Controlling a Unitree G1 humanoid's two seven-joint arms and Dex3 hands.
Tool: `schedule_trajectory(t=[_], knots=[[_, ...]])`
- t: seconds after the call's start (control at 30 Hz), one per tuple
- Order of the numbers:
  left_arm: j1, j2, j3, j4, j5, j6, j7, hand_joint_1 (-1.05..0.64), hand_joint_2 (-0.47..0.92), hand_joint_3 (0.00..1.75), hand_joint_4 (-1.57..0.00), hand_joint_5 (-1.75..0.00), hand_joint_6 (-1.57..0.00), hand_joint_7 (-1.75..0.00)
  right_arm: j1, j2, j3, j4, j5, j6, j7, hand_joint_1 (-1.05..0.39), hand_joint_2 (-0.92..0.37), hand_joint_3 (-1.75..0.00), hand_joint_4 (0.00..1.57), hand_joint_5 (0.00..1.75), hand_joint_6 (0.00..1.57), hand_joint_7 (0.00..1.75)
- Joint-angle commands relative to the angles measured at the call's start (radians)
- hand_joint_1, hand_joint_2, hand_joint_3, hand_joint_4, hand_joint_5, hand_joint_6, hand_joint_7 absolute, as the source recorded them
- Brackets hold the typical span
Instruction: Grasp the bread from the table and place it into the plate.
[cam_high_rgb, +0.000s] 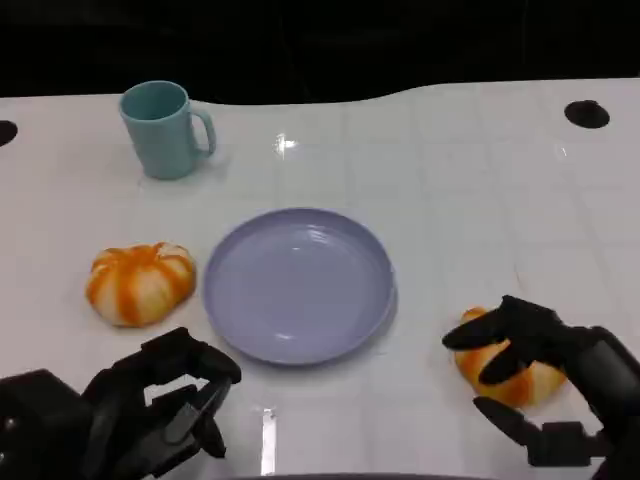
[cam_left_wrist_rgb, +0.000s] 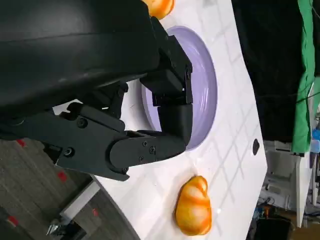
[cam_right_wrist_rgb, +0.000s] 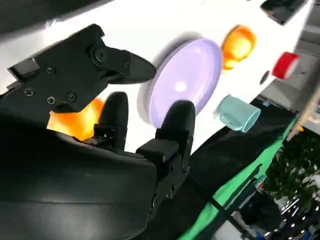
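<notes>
Bread is on the table in two pieces. One orange-and-white bun (cam_high_rgb: 141, 283) lies at the left of the head view, just beside the left rim of the plate (cam_high_rgb: 299, 285); the other bun (cam_high_rgb: 507, 372) lies at the lower right of that frame, near the plate's right rim but apart from it. The lilac plate sits in the middle of the white table (cam_high_rgb: 480, 200) with nothing on it.

The right hand (cam_high_rgb: 545, 375) is at the lower right of the head view, its black fingers (cam_high_rgb: 500, 325) arched over the top of the right-hand bun and another finger held in the air well above the table. In the right wrist view the same bun (cam_right_wrist_rgb: 82, 120) glows orange between the fingers, with the plate (cam_right_wrist_rgb: 187, 80) beyond. The fingers neither clamp the bun nor cup around it.

The left hand (cam_high_rgb: 165, 400) is at the lower left of the head view, below the left bun and apart from it, fingers curled loosely inward and holding nothing. The left wrist view shows those fingers (cam_left_wrist_rgb: 165, 120) in front of the plate (cam_left_wrist_rgb: 205, 85), with the right-hand bun (cam_left_wrist_rgb: 194, 212) low in that frame.

A pale teal mug (cam_high_rgb: 162, 128) stands upright at the upper left of the head view, handle to the right, well apart from the plate. Nothing lies between the right-hand bun and the plate.
</notes>
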Motion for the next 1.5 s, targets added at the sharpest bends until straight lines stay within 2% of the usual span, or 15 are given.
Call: schedule_trajectory(t=[0.03, 0.17, 0.3, 0.5, 0.7, 0.9, 1.0, 1.17, 1.5], knots=[[-0.002, 0.017, 0.013, 0.008, -0.001, -0.012, -0.01, -0.45, 0.92, 0.47, -0.7, -1.75, -0.66, -1.39, -0.014, -0.084, -0.003, -0.077, -0.114, 0.058, 0.037, -0.28, -0.83, -0.13, 0.13, 0.72, 0.36, 0.26], [-0.003, 0.016, 0.011, 0.008, 0.001, -0.01, -0.01, -0.45, 0.92, 0.47, -0.7, -1.75, -0.66, -1.38, -0.025, -0.136, -0.007, -0.116, -0.196, 0.072, 0.063, -0.28, -0.84, -0.02, 0.06, 0.57, 0.34, 0.13], [-0.004, 0.011, 0.01, 0.008, -0.002, -0.005, -0.006, -0.45, 0.92, 0.46, -0.69, -1.75, -0.67, -1.37, -0.031, -0.177, -0.003, -0.151, -0.294, 0.084, 0.084, -0.3, -0.8, 0.0, 0.02, 0.54, 0.31, 0.09], [-0.002, 0.005, 0.004, 0.005, -0.007, -0.002, -0.007, -0.45, 0.92, 0.46, -0.69, -1.75, -0.67, -1.36, -0.041, -0.201, 0.014, -0.16, -0.397, 0.097, 0.113, -0.33, -0.78, 0.0, 0.0, 0.5, 0.29, 0.06], [-0.006, 0.0, -0.001, -0.011, -0.004, 0.016, 0.007, -0.44, 0.92, 0.47, -0.69, -1.75, -0.66, -1.36, -0.085, -0.217, 0.041, -0.11, -0.47, 0.099, 0.132, -0.34, -0.76, 0.0, 0.02, 0.52, 0.31, 0.05], [-0.012, 0.001, -0.002, -0.006, -0.001, 0.015, 0.003, -0.45, 0.92, 0.47, -0.7, -1.75, -0.66, -1.36, -0.162, -0.204, 0.104, 0.011, -0.563, 0.106, 0.12, -0.38, -0.79, -0.01, 0.08, 0.52, 0.35, 0.05], [-0.012, 0.0, -0.006, -0.012, 0.004, 0.022, 0.008, -0.45, 0.92, 0.47, -0.7, -1.75, -0.67, -1.37, -0.205, -0.195, 0.135, 0.085, -0.591, 0.114, 0.115, -0.4, -0.81, 0.0, 0.14, 0.45, 0.38, 0.03], [-0.007, -0.004, -0.009, -0.021, 0.006, 0.02, 0.007, -0.44, 0.92, 0.47, -0.71, -1.75, -0.66, -1.37, -0.27, -0.175, 0.182, 0.215, -0.604, 0.137, 0.105, -0.45, -0.88, -0.01, 0.2, 0.33, 0.38, 0.01], [0.007, -0.003, -0.013, -0.062, 0.009, 0.042, 0.014, -0.45, 0.92, 0.47, -0.71, -1.75, -0.67, -1.37, -0.36, -0.131, 0.25, 0.402, -0.604, 0.159, 0.062, -0.5, -0.92, -0.06, 0.21, 0.26, 0.38, 0.0]])
